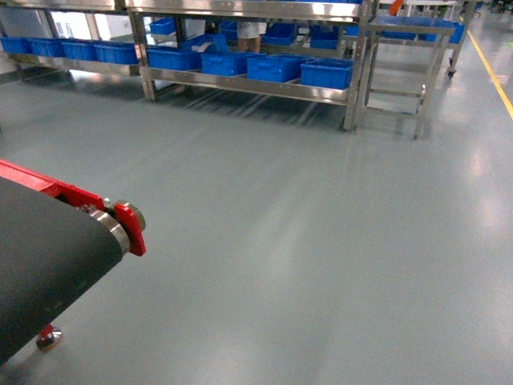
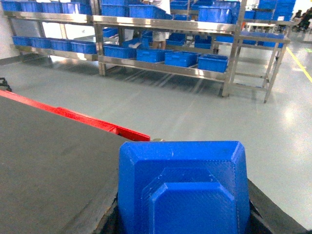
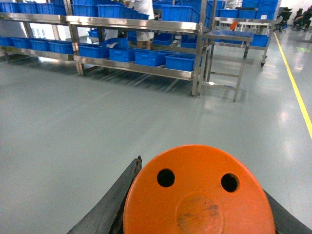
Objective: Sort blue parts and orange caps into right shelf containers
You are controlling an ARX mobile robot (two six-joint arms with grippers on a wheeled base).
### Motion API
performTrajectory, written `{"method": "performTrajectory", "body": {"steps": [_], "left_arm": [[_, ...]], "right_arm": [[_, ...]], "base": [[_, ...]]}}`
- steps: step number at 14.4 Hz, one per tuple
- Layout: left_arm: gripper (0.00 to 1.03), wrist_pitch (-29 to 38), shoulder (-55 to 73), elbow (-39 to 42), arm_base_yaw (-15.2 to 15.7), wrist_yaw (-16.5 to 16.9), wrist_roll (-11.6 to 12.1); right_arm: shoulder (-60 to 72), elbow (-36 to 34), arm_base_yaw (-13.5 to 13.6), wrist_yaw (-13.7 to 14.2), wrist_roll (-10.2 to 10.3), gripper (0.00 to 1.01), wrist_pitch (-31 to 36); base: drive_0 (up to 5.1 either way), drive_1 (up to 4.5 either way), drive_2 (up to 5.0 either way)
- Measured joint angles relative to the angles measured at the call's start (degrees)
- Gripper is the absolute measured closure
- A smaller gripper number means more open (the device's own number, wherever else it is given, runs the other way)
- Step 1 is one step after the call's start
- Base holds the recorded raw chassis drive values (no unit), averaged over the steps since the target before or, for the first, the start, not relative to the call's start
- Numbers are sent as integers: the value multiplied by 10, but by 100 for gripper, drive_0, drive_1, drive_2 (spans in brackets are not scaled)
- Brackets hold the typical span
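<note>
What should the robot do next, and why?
Probably drive forward toward the shelf. The left claw seems to hold a blue part and the right claw an orange cap, while the bins stand far across bare floor.

We see a grey floor (image 1: 304,241) with a yellow line (image 1: 490,68) along its right side. On it stands the stainless-steel shelf (image 1: 248,84), whose lower level carries a row of bright-blue bins (image 1: 276,68) side by side.
</note>
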State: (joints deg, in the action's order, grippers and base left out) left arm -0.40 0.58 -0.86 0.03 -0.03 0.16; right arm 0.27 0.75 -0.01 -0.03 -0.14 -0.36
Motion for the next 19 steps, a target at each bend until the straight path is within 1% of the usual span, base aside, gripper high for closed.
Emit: {"method": "performTrajectory", "body": {"steps": [18, 19], "left_arm": [[60, 0, 0, 0, -1, 2, 0], [60, 2, 0, 0, -1, 0, 0]], "right_arm": [[0, 0, 0, 1, 0, 57, 0], [0, 0, 0, 0, 0, 57, 1]], "base": [[-156, -156, -156], [8, 412, -397]]}}
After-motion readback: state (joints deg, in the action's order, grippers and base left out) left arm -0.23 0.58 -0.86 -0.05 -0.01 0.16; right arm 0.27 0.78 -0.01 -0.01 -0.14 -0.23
